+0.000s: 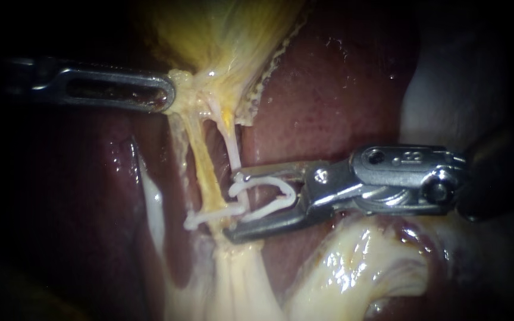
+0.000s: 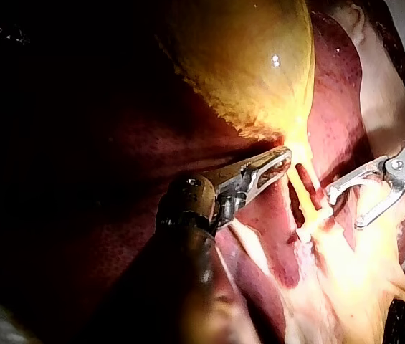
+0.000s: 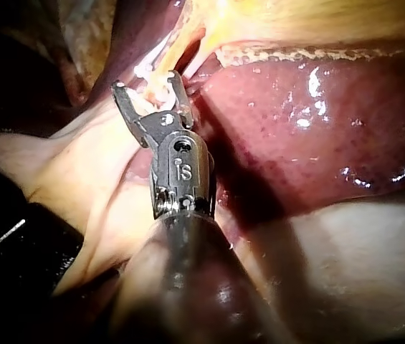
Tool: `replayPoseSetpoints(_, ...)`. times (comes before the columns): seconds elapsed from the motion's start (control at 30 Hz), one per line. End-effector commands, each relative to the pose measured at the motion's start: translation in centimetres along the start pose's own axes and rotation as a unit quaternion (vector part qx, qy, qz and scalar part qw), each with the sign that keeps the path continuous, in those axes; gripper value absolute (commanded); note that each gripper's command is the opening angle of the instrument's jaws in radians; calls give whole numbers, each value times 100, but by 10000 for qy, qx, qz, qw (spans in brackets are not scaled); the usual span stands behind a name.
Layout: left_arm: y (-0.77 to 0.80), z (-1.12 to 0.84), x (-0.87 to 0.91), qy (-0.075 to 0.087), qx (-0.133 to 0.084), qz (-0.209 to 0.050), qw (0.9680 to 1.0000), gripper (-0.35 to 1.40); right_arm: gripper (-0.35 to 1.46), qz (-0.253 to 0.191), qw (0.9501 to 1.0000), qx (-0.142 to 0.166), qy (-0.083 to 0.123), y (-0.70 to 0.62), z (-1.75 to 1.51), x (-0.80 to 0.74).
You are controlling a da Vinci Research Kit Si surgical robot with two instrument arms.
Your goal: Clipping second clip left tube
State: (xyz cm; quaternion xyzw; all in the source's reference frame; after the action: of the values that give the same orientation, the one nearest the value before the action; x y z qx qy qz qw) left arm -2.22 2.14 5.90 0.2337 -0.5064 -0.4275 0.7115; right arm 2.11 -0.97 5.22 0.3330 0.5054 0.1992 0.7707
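Note:
Two thin tubes run down from the gallbladder (image 1: 227, 30): a yellowish left tube (image 1: 200, 160) and a whitish right tube (image 1: 228, 142). A white clip (image 1: 200, 219) sits across the left tube low down. My right instrument (image 1: 233, 205) comes in from the right, its jaws standing wide apart and holding an open white clip (image 1: 269, 199). The jaw tips are level with the tubes, just above the seated clip. My left instrument (image 1: 165, 95) grips the gallbladder's neck and holds it up and to the left. The same grip shows in the left wrist view (image 2: 277, 163).
Dark red liver (image 1: 328, 95) lies behind and on both sides of the tubes. Pale glistening fatty tissue (image 1: 352, 261) bulges below the right instrument. In the right wrist view the wide jaws (image 3: 148, 82) point at the tubes with liver (image 3: 317, 143) beside them.

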Motion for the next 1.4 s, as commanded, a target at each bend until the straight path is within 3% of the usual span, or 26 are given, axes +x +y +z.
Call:
replayPoseSetpoints(0.03,0,0,0,0,-1,0,10000,-35,49,22,10000,26,3,2,1,-1)
replayPoseSetpoints(0.53,0,1,1,-7,-19,1,10000,-35,46,112,9991,396,-50,17,16,-19)
replayPoseSetpoints(1.4,0,4,5,-8,-19,13,10000,-35,47,180,9994,293,-33,65,30,-43)
